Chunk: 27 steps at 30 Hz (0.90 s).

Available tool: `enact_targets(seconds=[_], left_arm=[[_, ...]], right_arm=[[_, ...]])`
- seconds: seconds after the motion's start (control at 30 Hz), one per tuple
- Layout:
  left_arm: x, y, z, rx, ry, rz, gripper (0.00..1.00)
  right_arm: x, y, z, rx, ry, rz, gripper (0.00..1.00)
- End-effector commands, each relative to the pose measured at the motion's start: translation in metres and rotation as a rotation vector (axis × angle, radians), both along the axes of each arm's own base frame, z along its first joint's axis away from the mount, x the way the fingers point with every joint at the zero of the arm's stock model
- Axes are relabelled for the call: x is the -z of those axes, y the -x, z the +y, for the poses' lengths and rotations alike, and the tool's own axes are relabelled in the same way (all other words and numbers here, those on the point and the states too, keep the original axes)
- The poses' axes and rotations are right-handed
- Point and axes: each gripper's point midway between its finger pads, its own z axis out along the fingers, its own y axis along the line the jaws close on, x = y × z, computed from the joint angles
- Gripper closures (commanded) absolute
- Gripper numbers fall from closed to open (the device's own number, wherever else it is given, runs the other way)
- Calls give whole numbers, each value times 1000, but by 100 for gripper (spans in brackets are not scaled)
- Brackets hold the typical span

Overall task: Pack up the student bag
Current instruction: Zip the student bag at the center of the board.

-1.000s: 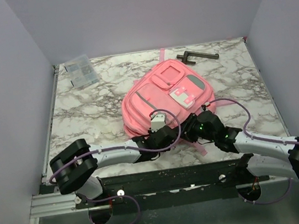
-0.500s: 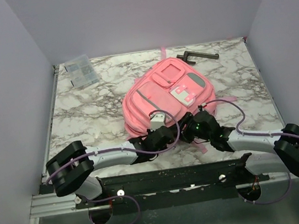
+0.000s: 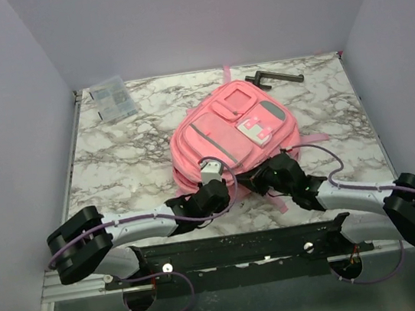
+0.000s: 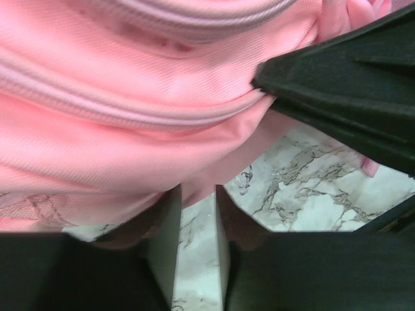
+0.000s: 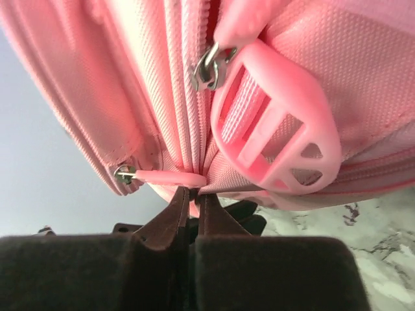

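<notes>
Clear packet, black tool on marble table

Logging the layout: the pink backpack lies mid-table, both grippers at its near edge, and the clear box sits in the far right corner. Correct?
One slip: the clear box sits in the far left corner, as the top external view shows. The rest holds: the pink backpack lies mid-table, with the left gripper and right gripper at its near edge.
</notes>
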Motion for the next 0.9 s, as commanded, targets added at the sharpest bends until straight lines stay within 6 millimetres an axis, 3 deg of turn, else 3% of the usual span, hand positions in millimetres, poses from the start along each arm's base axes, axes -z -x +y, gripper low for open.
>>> enact_targets(seconds=[0.0, 0.17, 0.33, 0.47, 0.87], left_arm=[[-28, -8, 4, -36, 92, -49, 62], [-40, -13, -1, -50, 142, -62, 56], [-50, -21, -8, -59, 144, -91, 51], [-46, -33, -1, -115, 87, -131, 52], [-22, -49, 8, -200, -84, -129, 64]], right_arm=[[-41, -20, -9, 137, -73, -40, 100], [-59, -15, -7, 162, -234, -8, 100], [-70, -15, -7, 173, -263, 1, 100], [-79, -16, -6, 172, -274, -9, 100], [-83, -16, -13, 197, -252, -9, 100]])
